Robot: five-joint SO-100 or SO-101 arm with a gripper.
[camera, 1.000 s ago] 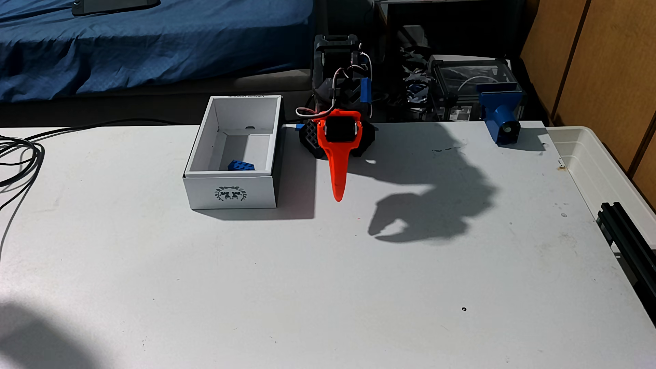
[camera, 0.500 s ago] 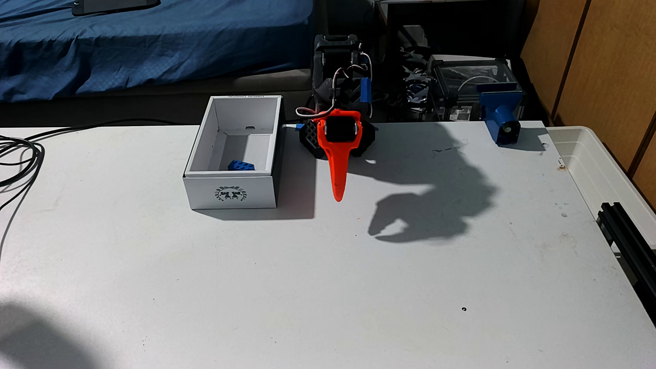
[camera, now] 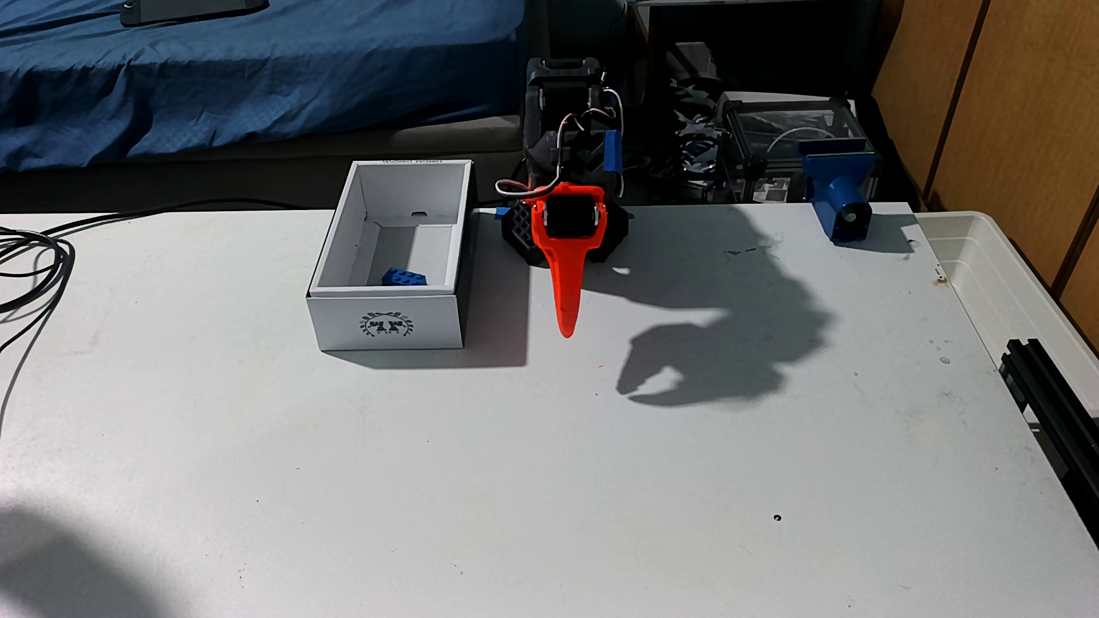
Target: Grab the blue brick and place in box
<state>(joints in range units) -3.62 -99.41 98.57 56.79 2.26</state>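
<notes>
While the blue brick lies studs-up on the floor of the box, near its front wall, the gripper hangs just right of the box above the table, empty; its shadow shows the fingertips slightly parted.

dark laurel-wreath emblem on near wall of box, letters inside too blurred to read, small printed line along box's far rim, also illegible
</notes>
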